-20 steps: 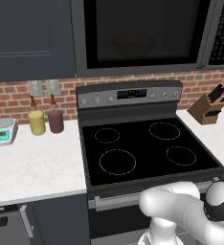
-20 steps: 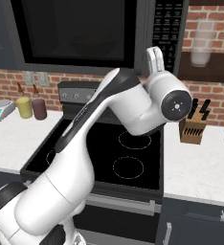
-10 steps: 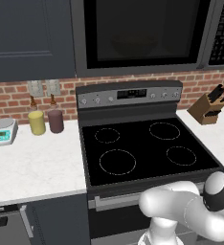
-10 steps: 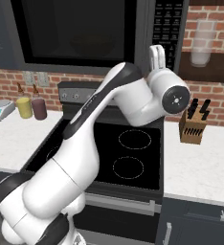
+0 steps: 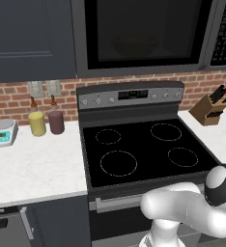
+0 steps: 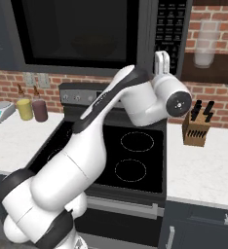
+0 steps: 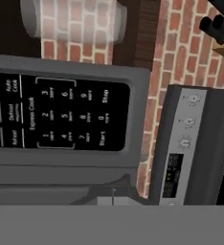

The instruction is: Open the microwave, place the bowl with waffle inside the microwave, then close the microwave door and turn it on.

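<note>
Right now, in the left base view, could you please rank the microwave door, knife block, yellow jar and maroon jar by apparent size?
1. Microwave door
2. Knife block
3. Yellow jar and maroon jar: these look alike, so I won't rank them.

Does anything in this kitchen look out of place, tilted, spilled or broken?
Nothing stands out. The microwave door is closed, the two jars stand upright on the counter, and the knife block sits upright beside the stove.
</note>
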Available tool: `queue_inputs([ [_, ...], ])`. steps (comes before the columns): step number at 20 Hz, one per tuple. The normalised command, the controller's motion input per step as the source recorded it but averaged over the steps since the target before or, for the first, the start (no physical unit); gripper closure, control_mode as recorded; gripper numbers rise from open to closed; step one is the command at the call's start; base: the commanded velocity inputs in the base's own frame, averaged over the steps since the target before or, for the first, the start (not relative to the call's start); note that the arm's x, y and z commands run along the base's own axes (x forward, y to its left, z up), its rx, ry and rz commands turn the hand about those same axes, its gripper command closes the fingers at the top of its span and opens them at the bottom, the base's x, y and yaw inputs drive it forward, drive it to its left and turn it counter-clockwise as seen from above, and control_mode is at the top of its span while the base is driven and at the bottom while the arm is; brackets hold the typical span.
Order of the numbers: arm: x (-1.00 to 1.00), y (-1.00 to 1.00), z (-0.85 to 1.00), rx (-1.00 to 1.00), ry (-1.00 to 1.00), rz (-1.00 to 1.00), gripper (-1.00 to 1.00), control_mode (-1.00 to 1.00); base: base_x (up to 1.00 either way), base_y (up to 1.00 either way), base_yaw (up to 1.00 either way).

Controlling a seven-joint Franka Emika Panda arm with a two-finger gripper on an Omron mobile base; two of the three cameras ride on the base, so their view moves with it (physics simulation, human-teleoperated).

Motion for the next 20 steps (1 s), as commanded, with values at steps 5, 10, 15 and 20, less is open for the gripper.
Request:
queue_inputs([
  [5,0.24,0.00,-0.07,0.08,0.00,0.00,1.00,-1.00,0.00,0.00,0.00],
  [10,0.31,0.00,0.00,0.12,-0.01,0.00,1.00,-1.00,0.00,0.00,0.00],
  [15,0.33,0.00,0.01,0.13,-0.03,0.00,1.00,-1.00,0.00,0.00,0.00],
  [20,0.32,0.00,0.00,0.12,-0.04,0.00,1.00,-1.00,0.00,0.00,0.00],
])
